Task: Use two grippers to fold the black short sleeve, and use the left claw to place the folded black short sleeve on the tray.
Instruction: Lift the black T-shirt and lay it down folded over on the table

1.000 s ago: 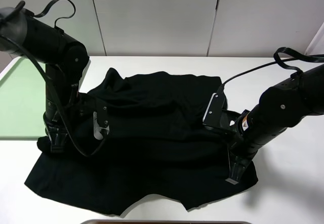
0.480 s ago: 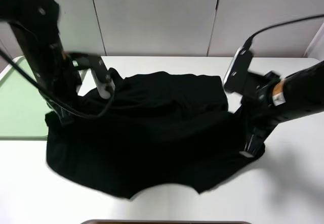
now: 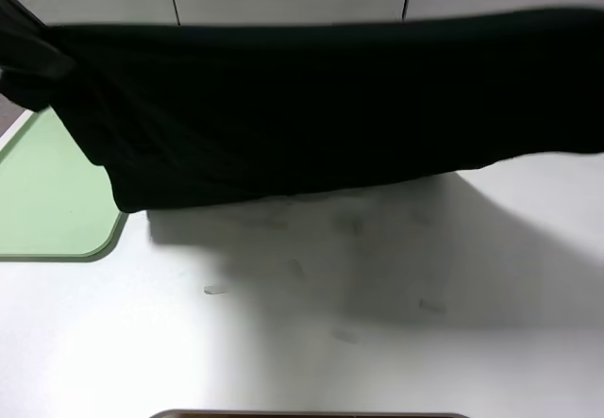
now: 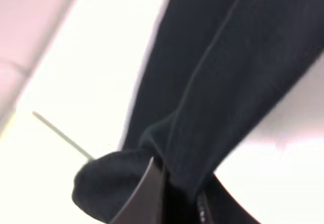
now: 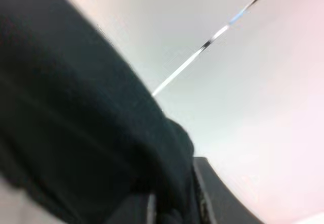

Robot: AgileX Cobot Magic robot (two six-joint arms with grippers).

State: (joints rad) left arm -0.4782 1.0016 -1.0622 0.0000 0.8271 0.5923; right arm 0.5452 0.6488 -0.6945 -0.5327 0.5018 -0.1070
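1. High view: shows the black short sleeve (image 3: 302, 107) held aloft above the white table (image 3: 330, 342), spread as one wide band from 9 to 3 o'clock and throwing a broad shadow below. Puts the green tray (image 3: 47, 201) at 9 o'clock, partly behind the cloth's lower corner. Hides both grippers behind or beyond the fabric. Reads as a hold meant to let the shirt hang flat before any fold.
2. Left wrist view: catches the left gripper (image 4: 174, 196) clamped on a bunched corner of the shirt, cloth stretching away over the table.
3. Right wrist view: finds the right gripper (image 5: 172, 206) likewise pinched tight on gathered fabric, apparently gripping the opposite end to keep the span taut.
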